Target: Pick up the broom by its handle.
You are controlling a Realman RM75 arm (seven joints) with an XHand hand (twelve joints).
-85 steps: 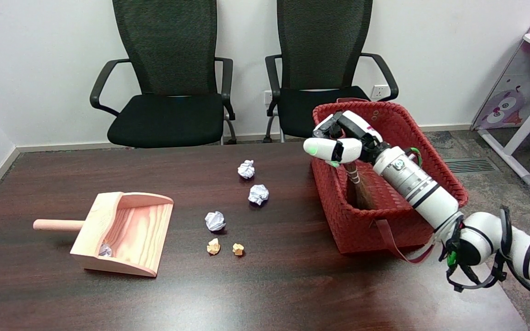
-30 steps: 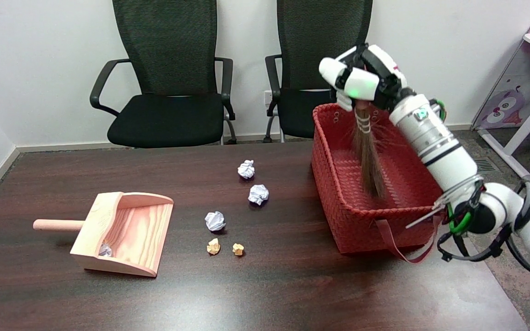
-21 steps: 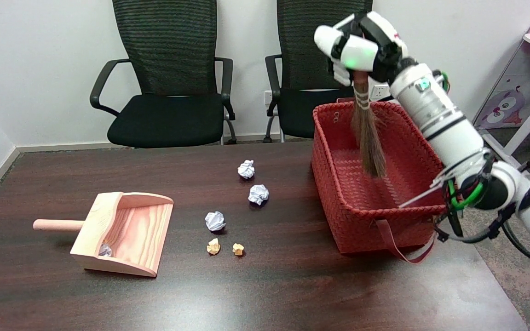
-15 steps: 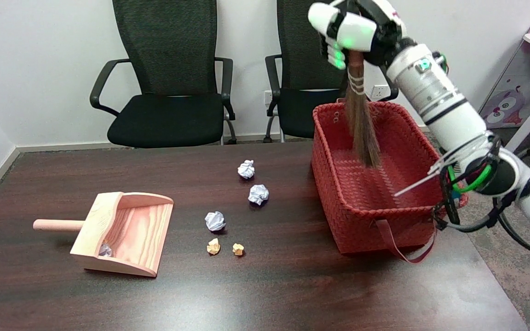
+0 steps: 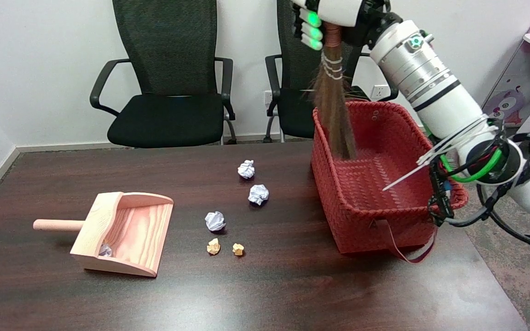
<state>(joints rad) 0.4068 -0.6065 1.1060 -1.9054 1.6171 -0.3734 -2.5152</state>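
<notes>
Head view: dark worktop (image 5: 265,294) carries a wooden dustpan (image 5: 122,232) at left, crumpled paper balls (image 5: 258,194) mid-table, a red woven basket (image 5: 366,220) at right. Right arm rises steeply from lower right over the basket. Right hand (image 5: 334,14), partly cut by the top edge, grips the broom (image 5: 334,110) by its handle; bristles hang over the basket's far left corner.

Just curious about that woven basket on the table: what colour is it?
Red, a woven red basket with a matching strap, clearest in the head view.
</notes>
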